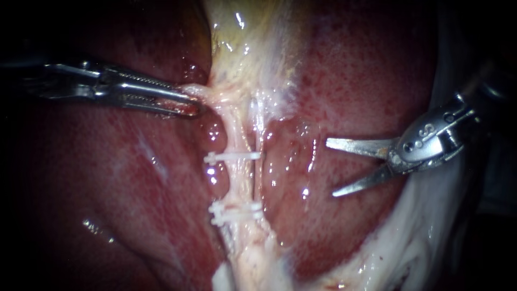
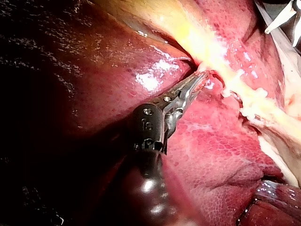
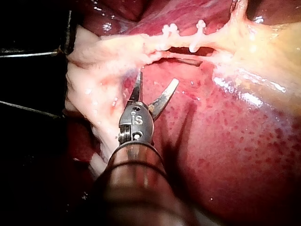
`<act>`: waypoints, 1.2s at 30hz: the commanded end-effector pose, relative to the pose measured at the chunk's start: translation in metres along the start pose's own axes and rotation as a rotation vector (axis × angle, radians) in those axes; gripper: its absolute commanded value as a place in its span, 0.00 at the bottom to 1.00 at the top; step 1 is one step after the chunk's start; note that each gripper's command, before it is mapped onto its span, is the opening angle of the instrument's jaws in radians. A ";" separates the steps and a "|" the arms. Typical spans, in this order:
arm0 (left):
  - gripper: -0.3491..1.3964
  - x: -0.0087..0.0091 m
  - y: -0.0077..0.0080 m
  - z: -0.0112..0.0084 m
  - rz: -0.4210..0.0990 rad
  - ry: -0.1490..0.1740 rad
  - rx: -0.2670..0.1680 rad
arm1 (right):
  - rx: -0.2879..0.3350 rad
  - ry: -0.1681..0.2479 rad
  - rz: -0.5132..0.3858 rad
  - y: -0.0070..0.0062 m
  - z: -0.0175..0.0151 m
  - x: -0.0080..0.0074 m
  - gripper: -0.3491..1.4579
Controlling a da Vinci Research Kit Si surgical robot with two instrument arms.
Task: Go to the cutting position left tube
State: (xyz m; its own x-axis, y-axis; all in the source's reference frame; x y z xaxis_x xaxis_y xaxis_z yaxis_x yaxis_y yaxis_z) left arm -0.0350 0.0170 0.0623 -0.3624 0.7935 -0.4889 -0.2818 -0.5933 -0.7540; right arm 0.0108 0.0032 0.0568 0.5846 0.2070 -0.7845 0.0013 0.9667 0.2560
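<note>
The left instrument (image 1: 191,101) reaches in over the liver (image 1: 118,178). Its jaws are clamped on pale tissue (image 1: 203,92) just below the gallbladder (image 1: 242,48), at the upper end of the left tube (image 1: 237,180). The left wrist view shows the same hold, with both jaws pressed together on that pale strand.

The tube runs down the middle of the liver. One clip (image 1: 231,157) crosses it higher up and a pair of clips (image 1: 234,213) lower down, with a bare stretch between them.

The right instrument (image 1: 330,167) hangs over the liver's right side, well apart from the tube. Its two blades are spread wide with nothing between them, and they point toward the tube at about the level of the bare stretch. In the right wrist view the clips lie ahead of the open blades, and nothing touches them.
</note>
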 end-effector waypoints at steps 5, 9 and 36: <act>0.00 0.0006 0.0003 -0.0021 -0.003 0.004 0.012 | 0.000 0.000 0.000 0.0000 0.0000 -0.0001 0.96; 0.00 0.0018 0.0007 -0.0053 -0.011 0.029 0.021 | 0.000 0.000 0.000 0.0000 0.0000 -0.0001 0.96; 0.00 0.0037 0.0034 -0.0073 -0.005 0.066 0.039 | 0.094 0.017 0.092 -0.0020 0.0070 0.0018 0.96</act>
State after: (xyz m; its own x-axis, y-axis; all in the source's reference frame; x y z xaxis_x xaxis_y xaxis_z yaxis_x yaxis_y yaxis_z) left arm -0.0308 0.0189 0.0547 -0.3014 0.8029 -0.5142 -0.3196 -0.5932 -0.7389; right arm 0.0180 0.0005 0.0590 0.5706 0.3064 -0.7619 0.0233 0.9214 0.3879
